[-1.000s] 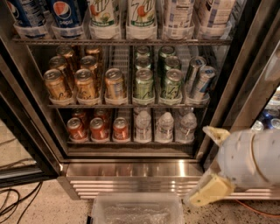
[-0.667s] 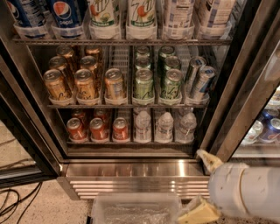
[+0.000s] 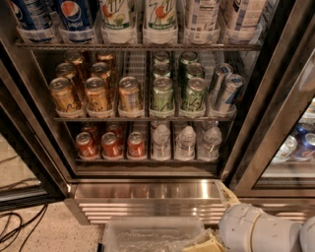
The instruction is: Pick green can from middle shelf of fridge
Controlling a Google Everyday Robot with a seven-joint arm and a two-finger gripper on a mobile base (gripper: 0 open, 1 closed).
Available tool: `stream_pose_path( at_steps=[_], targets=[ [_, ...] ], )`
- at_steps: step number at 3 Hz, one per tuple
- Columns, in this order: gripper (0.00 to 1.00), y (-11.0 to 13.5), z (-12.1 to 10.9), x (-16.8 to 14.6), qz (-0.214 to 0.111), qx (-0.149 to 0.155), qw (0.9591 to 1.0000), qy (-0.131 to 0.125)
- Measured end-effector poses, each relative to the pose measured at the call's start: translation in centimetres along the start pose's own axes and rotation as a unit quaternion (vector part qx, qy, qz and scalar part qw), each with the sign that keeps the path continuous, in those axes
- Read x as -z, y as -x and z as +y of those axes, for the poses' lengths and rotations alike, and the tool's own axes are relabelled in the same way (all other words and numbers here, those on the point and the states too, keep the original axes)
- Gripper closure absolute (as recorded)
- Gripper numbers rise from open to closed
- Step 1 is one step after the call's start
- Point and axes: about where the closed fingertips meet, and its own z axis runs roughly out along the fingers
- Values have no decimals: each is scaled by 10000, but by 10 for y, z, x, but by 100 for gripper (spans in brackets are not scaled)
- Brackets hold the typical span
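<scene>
The fridge (image 3: 147, 189) stands open in front of me. On its middle shelf (image 3: 142, 118), the green can (image 3: 193, 95) stands upright in the front row, right of centre, with more dark green cans behind it. A paler green can (image 3: 162, 93) is on its left and silver cans (image 3: 224, 91) on its right. My gripper (image 3: 214, 217) is at the bottom right, well below the shelf and in front of the steel base. It is open and empty, with one beige fingertip (image 3: 225, 191) up and the other at the bottom edge.
Gold-orange cans (image 3: 96, 93) fill the left of the middle shelf. Tall bottles (image 3: 118, 15) stand on the rack above. Red cans (image 3: 110, 144) and water bottles (image 3: 186, 142) are below. A clear plastic bin (image 3: 147, 234) lies on the floor. The black door frame (image 3: 256, 118) stands at the left.
My arm and gripper have dropped from the right side, level with the lowest shelf, to the bottom right corner. The cans have not moved.
</scene>
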Motion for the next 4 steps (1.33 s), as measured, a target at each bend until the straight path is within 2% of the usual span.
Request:
stream_pose_path(
  at_steps=[1,2,3,4],
  targets=[
    [0,0,0,0,2,8,10000,-4],
    [0,10,-8,-8,-254,143,9992,-257],
    [0,21,-41,-14,-879,-10,9916,-947],
    [0,29,-63,-16,-1337,146,9792,-1517]
  ],
)
